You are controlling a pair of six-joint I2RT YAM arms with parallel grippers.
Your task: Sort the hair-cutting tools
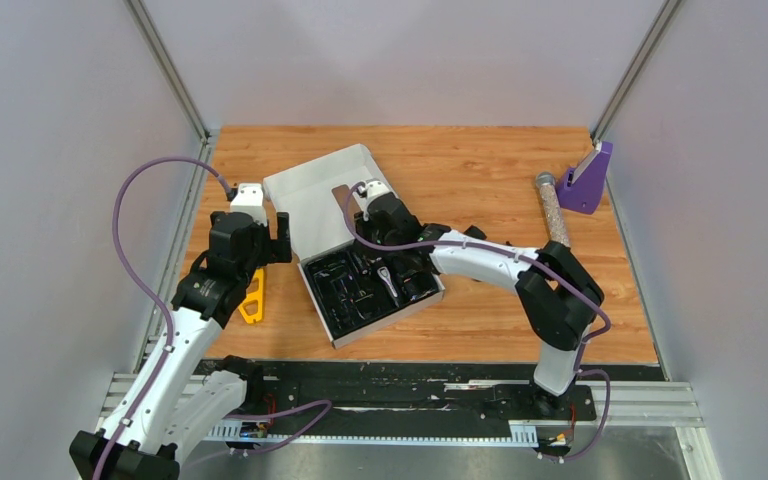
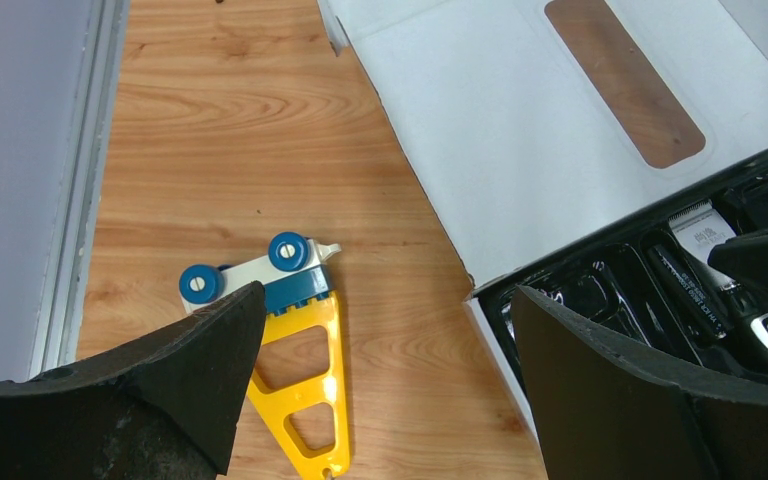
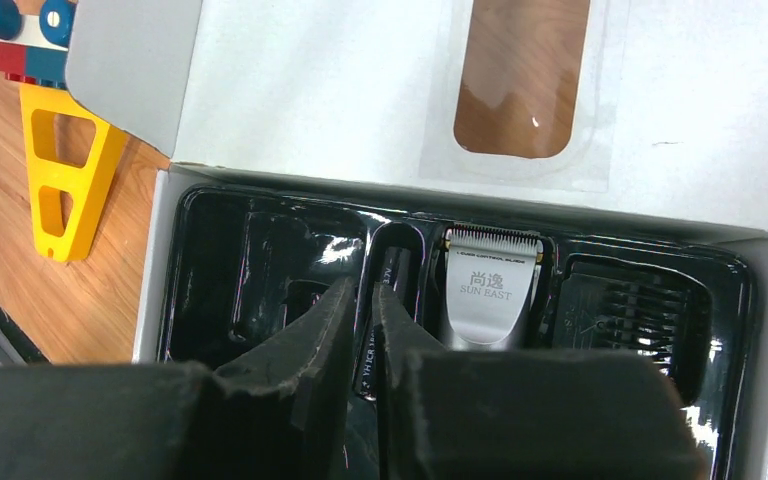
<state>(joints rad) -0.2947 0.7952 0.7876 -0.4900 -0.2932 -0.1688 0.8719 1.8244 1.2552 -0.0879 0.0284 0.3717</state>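
Right wrist view: right claw (image 3: 363, 293) is seen nearly clenched over the tray (image 3: 250, 240). Left claw (image 2: 388, 298) is held released.

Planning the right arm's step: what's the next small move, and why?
Probably open the right gripper over the tray. Its fingers are almost shut over the narrow slot beside the clipper, where a thin black piece lies; nothing looks gripped.

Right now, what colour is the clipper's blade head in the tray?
The clipper's blade head is silver, printed SUN EAST; best seen in the right wrist view.
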